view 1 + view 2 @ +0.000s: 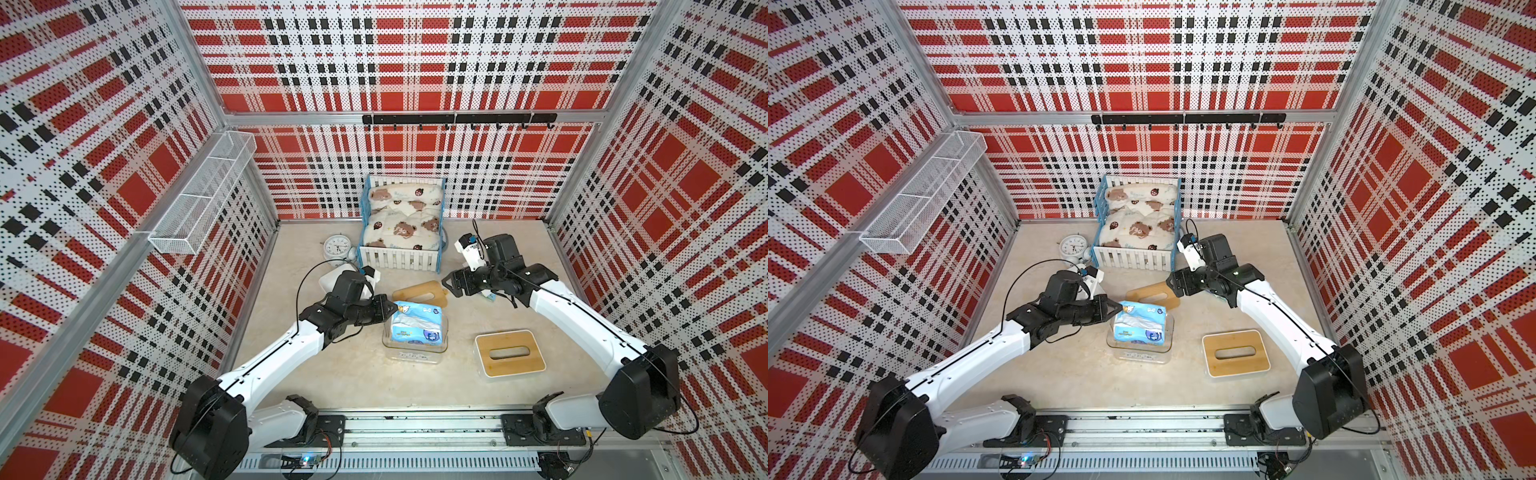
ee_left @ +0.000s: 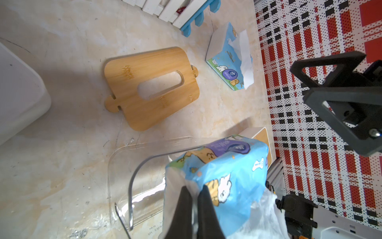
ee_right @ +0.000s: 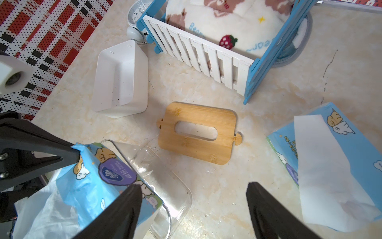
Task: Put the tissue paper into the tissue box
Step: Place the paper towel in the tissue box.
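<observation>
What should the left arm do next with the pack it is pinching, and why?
Probably lower the left pincer a little to press its end of the tissue pack down. The pincer is shut on the pack's corner, the pack lies partly in the clear tissue box, and in the left wrist view the held end stands above the rim, not seated.

The left gripper (image 1: 394, 308) pinches the far left corner of a blue tissue pack (image 1: 417, 328). The pack sits in a clear box (image 1: 411, 356) at mid-table and rises above its rim. Just beyond lies a loose wooden lid (image 1: 432, 286). The right gripper (image 1: 449, 286) hovers at the lid's right end, jaws apart. A sliver of blue under the right arm may be another pack (image 1: 488, 296). On the near right stands a white box (image 1: 484, 353) with a slotted wooden top.
</observation>
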You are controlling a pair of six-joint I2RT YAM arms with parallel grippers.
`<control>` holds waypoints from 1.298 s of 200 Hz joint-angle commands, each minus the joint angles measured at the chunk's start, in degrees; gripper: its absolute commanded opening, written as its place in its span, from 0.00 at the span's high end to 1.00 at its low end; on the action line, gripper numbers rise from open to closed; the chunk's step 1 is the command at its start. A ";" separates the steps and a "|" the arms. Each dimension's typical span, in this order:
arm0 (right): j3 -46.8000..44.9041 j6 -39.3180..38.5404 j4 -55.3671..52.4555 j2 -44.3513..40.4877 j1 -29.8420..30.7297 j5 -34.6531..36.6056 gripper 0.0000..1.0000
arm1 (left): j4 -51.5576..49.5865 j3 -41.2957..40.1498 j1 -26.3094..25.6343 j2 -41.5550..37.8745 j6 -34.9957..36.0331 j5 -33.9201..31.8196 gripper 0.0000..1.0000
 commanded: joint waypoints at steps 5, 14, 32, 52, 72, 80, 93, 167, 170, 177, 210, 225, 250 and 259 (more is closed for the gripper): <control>-1.62 0.00 0.03 -0.84 -0.17 0.42 0.13 | -0.40 1.18 -0.76 -0.84 1.15 1.47 1.00; -2.02 0.10 0.30 -0.84 -0.12 0.31 0.13 | -0.54 1.26 -0.93 -0.97 1.15 1.73 1.00; -2.42 0.43 0.83 -0.73 -0.12 -0.01 0.14 | -0.58 1.25 -1.33 -1.10 0.98 2.07 1.00; -2.76 0.63 1.36 -0.36 -0.14 -0.57 0.14 | -0.85 1.01 -1.44 -0.98 1.10 -0.03 1.00; -2.86 0.80 1.53 -0.14 -0.07 -0.93 0.14 | -1.04 0.84 -1.97 -0.06 1.57 -3.14 1.00; -3.03 0.80 1.78 -0.14 -0.07 -1.02 0.14 | -0.89 0.93 -2.20 0.58 1.57 -4.55 1.00; -3.06 0.89 1.83 0.12 -0.10 -1.06 0.14 | -0.63 1.47 -2.97 1.91 1.97 -6.43 1.00; -4.00 1.33 2.67 1.57 -0.07 -1.84 0.14 | 3.38 1.94 -7.28 8.26 2.03 -12.45 0.98; -4.00 1.33 2.65 1.64 -0.05 -1.82 0.15 | 3.43 1.99 -7.39 8.46 2.03 -12.53 0.97; -3.90 1.33 2.69 1.79 -0.03 -1.89 0.15 | 3.53 1.98 -7.66 8.90 2.19 -12.98 0.94; -3.44 1.32 2.30 2.73 -0.08 -0.94 0.15 | 3.20 1.88 -8.22 9.24 2.73 -14.58 0.85; -3.22 1.84 2.37 3.35 -0.03 -0.12 0.15 | 2.40 2.20 -8.31 8.90 3.07 -15.62 0.81; -2.27 2.64 2.18 4.81 -0.08 2.02 0.16 | 0.22 3.18 -8.57 7.96 3.85 -17.40 0.74; -1.88 2.89 2.06 5.41 -0.08 2.87 0.16 | -0.63 3.66 -8.82 7.62 4.13 -18.02 0.73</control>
